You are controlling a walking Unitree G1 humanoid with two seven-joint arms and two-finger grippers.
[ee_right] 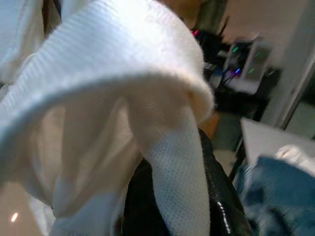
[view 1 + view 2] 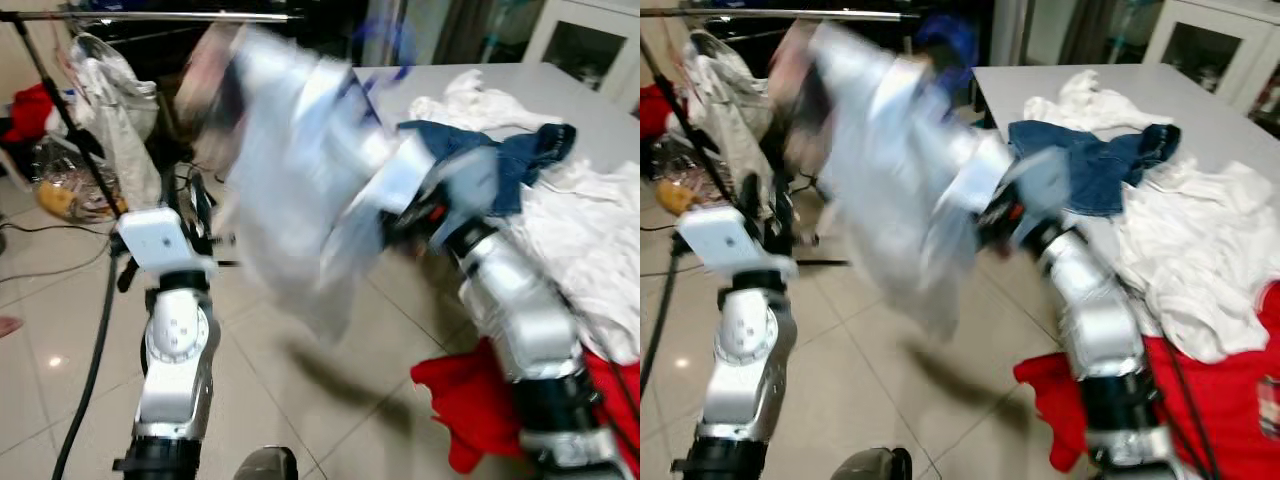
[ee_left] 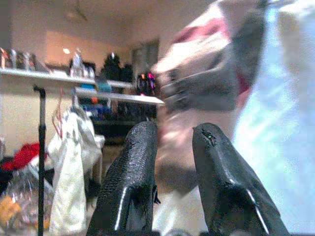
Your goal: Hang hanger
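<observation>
The right gripper [image 1: 167, 196] is draped in a white shirt [image 2: 290, 190]; its grip cannot be told. The left gripper [image 3: 170, 152] stands slightly parted, empty, near the rail [image 2: 150, 16].

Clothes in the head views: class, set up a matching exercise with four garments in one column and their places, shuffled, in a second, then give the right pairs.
Garments
1. pale shirt
2. blue jeans
3. red cloth
4. cream garment

Places
A. on the grey table
B. hanging from the rail
C. draped down beside the right arm
D. carried over the right gripper

Pairs: 1-D, 2-A, 3-C, 4-B
</observation>
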